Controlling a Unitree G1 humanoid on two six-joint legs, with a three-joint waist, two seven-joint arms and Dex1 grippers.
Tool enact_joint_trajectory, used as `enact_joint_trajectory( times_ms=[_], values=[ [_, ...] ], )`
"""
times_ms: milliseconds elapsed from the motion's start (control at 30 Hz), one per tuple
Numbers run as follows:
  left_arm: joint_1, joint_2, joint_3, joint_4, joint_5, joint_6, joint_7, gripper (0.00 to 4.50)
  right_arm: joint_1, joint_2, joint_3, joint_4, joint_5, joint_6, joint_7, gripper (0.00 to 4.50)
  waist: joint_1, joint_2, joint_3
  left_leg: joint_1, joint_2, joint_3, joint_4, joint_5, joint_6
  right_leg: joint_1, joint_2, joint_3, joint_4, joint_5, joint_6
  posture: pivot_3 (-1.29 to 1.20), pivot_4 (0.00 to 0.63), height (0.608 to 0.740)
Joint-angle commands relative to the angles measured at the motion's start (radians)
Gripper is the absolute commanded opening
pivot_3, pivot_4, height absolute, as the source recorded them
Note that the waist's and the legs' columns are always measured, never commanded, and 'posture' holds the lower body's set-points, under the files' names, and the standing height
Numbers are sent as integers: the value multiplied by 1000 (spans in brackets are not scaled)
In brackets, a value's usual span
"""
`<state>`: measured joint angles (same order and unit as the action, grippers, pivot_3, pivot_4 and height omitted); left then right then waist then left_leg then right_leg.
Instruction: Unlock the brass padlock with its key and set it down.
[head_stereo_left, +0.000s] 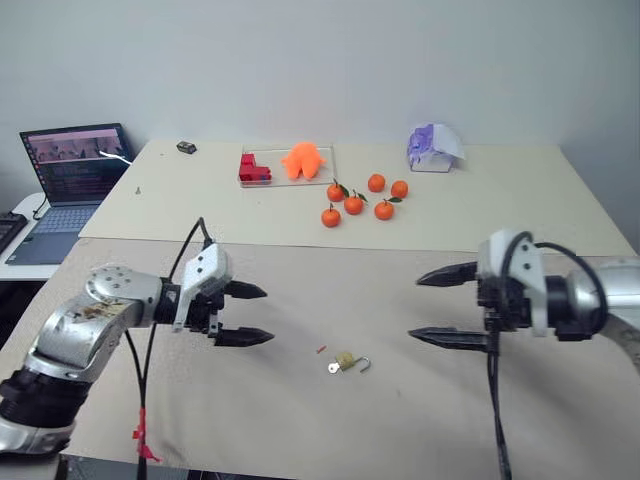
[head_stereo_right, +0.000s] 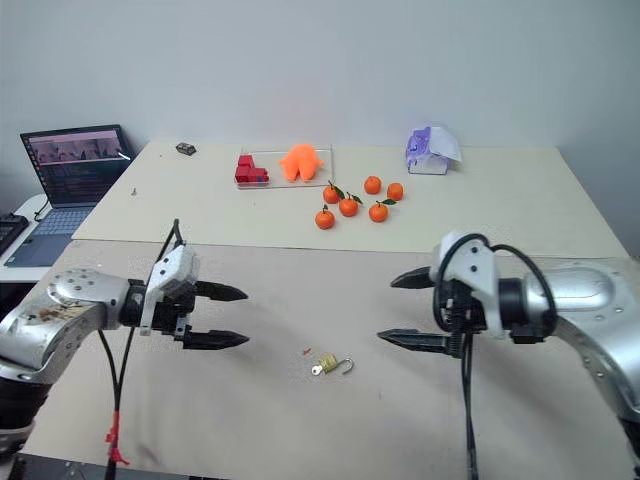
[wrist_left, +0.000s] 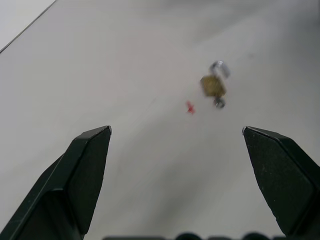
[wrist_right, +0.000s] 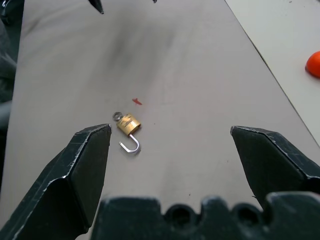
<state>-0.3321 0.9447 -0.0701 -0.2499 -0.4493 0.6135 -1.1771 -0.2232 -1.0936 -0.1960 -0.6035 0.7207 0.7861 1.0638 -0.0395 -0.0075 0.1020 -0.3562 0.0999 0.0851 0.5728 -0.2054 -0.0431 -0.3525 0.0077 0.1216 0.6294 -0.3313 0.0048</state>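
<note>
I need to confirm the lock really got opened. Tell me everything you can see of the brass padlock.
The brass padlock is a small golden-yellow block with a thin silver shackle. The shackle is swung open, its hooked end free of the body. The key sticks out of the opposite end, apparently in the keyhole. It lies flat on the beige table beside a small red speck. The left hand and right hand stand open on either side, apart from it.

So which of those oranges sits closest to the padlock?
The orange at the front left of the bunch, lowest in the head views. The other five lie farther back on the table from the padlock.
</note>
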Motion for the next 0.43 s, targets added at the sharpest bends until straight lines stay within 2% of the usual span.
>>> enact_joint_trajectory(
  times_ms=[33, 133, 267, 433],
  values=[
    [-41, -41, 58, -32, -12, 20, 88, 4492, -20, 3, -34, 34, -1, -27, -3, 4500, 1, 0, 0, 0, 0, 0, 0, 0, 0, 0, 0, 0, 0, 0, 0, 0, 150, 703],
    [-35, -60, 101, -99, -73, 83, 119, 4492, -42, 27, -20, 111, -23, -47, -15, 4500, 2, 0, 0, -2, 0, 0, 1, -1, 1, -1, 1, 0, 0, 0, 0, 0, 150, 703],
    [-8, -53, 116, -146, -85, 88, 131, 4492, -64, 57, -15, 167, -31, -58, -16, 4500, -1, 1, 0, -7, 0, 0, 2, -1, 2, -1, 2, 1, 0, 0, -1, 0, 150, 703],
    [-1, -53, 117, -139, -81, 77, 126, 4492, -114, 61, 71, 280, -124, -139, 37, 4500, -1, 1, 0, -3, 0, 0, 3, -1, 2, 1, 2, 1, 1, 0, -1, 0, 150, 703]
  ],
)
